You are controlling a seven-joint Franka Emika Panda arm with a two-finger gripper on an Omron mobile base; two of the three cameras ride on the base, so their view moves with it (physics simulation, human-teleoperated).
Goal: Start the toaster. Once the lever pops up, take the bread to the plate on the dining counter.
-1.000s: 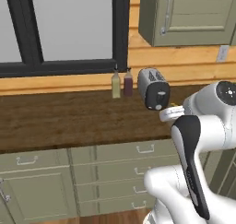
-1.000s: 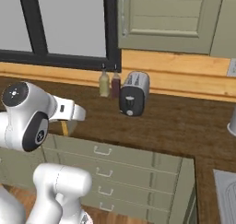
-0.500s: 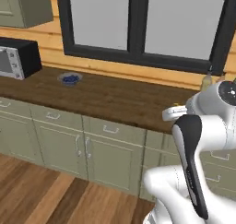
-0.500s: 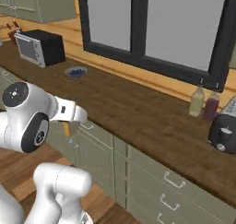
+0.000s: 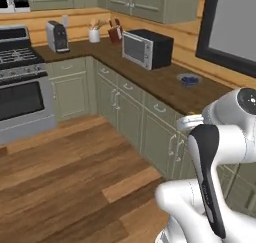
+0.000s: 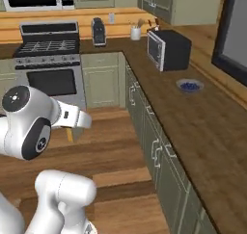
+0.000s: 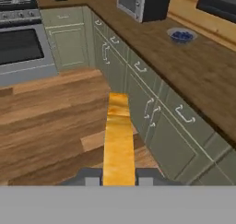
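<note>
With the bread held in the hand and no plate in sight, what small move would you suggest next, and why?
Probably keep turning the base to find the dining counter. The hand is shut on the bread, edge-on over the wood floor, with a stove and microwave ahead.

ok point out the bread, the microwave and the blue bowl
bread [image 7: 119, 140], hand view, middle of its edge-on face
microwave [image 6: 169, 50], right base view, dark side panel
bowl [image 6: 189, 86], right base view, its centre

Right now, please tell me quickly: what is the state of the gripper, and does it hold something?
Gripper: shut on the bread, a tan slice seen edge-on between the two finger tips, held over the wood floor beside the sage-green cabinets.
</note>
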